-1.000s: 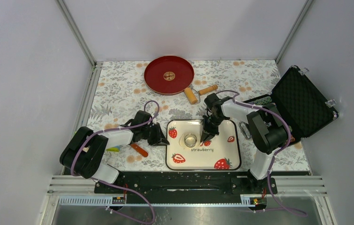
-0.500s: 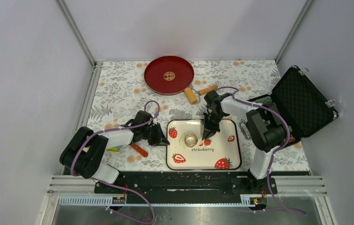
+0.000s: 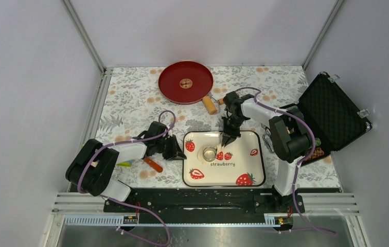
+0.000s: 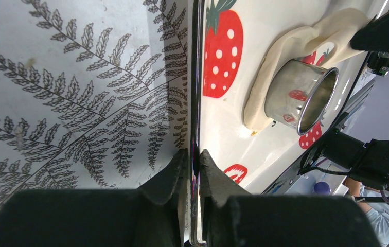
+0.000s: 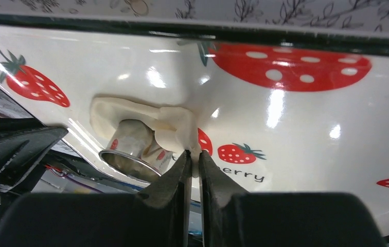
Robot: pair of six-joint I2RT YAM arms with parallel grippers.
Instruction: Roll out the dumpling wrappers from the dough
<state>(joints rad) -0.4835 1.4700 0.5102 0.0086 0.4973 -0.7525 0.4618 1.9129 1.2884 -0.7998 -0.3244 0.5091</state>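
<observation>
My jaws, nearly closed, pinch a flap of dough point(image 5: 174, 128) lying around the steel cutter point(image 5: 130, 145) on the strawberry tray point(image 5: 311, 118).

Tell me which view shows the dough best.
Right wrist: the dough fills mid-frame, lying against the metal cutter, one end pinched in the right gripper. Left wrist shows its edge beside the cutter; top external barely shows it.

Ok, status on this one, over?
Left gripper shut on tray rim. Right gripper shut on dough edge, dough lying against metal cutter. Nothing blocking.
</observation>
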